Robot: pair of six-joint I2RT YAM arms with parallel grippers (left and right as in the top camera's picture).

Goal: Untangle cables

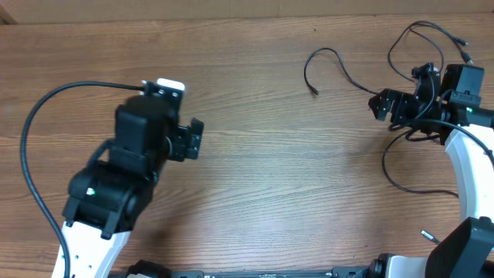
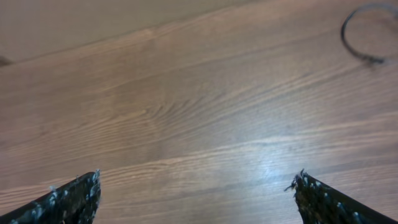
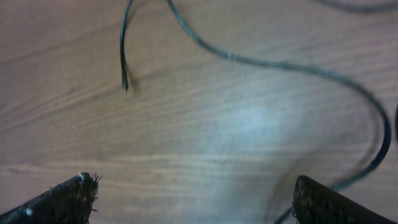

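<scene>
Right wrist view: 1 strand of the cables (image 3: 249, 60) crosses the wooden surface (image 3: 186, 124) from 12 o'clock round to 3 o'clock, and another has a free end at 11 o'clock. Right claw (image 3: 193, 183): fingers wide apart, nothing between them. Overhead: cables lie loose at 2 o'clock, in loops beside the right claw. Left claw (image 1: 193, 139): at 9 o'clock, fingers apart, empty, well apart from the cables.
</scene>
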